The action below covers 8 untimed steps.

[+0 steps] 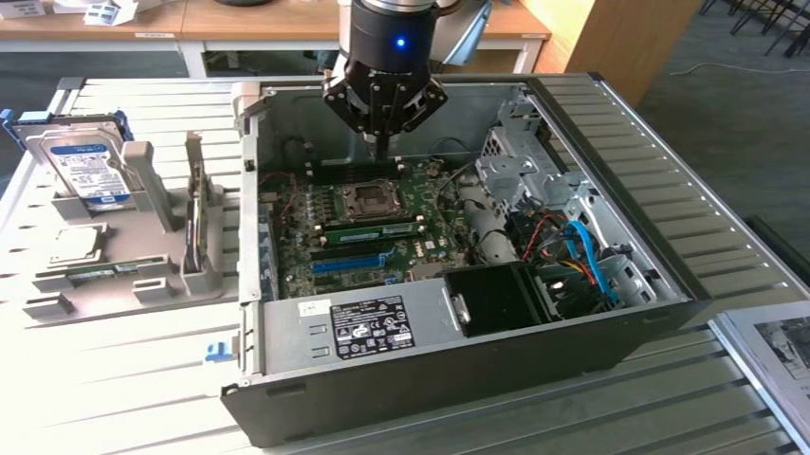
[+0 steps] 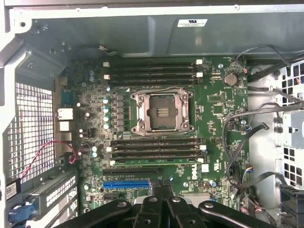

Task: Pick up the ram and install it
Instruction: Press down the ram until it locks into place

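The ram (image 1: 367, 229) sits seated in a motherboard (image 1: 379, 248) slot (green edge up), below the gripper (image 1: 381, 142), whose fingers are pressed together, holding nothing.

An open black computer case (image 1: 418, 398) on a slatted metal table (image 1: 708, 190). Beside it, a grey plastic holder (image 1: 120, 284) props a silver hard drive (image 1: 86, 171) upright.

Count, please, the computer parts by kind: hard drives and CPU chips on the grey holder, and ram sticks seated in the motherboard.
Hard drive on the grey holder: 1
CPU chip on the holder: 1
Ram stick seated in the motherboard: 1
Total: 3
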Each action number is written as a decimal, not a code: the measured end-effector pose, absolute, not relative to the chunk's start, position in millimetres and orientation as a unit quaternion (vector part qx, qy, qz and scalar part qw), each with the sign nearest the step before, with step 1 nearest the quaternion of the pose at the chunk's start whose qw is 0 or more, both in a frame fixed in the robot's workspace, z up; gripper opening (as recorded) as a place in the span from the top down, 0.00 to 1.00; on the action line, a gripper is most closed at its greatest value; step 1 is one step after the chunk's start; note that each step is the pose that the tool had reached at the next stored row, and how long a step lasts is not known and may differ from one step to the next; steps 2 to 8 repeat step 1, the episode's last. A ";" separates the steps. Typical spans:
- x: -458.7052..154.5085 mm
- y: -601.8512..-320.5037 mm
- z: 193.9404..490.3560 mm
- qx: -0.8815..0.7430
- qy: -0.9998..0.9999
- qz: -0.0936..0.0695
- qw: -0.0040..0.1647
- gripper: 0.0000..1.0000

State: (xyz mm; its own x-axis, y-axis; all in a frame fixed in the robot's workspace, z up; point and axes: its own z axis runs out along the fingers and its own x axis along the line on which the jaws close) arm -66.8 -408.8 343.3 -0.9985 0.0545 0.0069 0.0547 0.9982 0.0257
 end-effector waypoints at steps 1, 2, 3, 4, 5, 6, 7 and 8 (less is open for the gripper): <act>-66.8 -408.8 343.3 -0.027 -1.000 -0.013 0.003 0.90; -66.8 -408.8 343.3 -0.027 -1.000 -0.013 0.003 0.90; -66.8 -408.8 343.3 -0.027 -1.000 -0.013 0.003 0.90; -66.8 -408.8 343.3 -0.027 -1.000 -0.013 0.003 0.90; -66.8 -408.8 343.3 -0.027 -1.000 -0.013 0.003 0.90; -66.8 -408.8 343.3 -0.027 -1.000 -0.013 0.003 0.90; -66.8 -408.8 343.3 -0.027 -1.000 -0.013 0.003 0.90; -66.8 -408.8 343.3 -0.027 -1.000 -0.013 0.003 0.90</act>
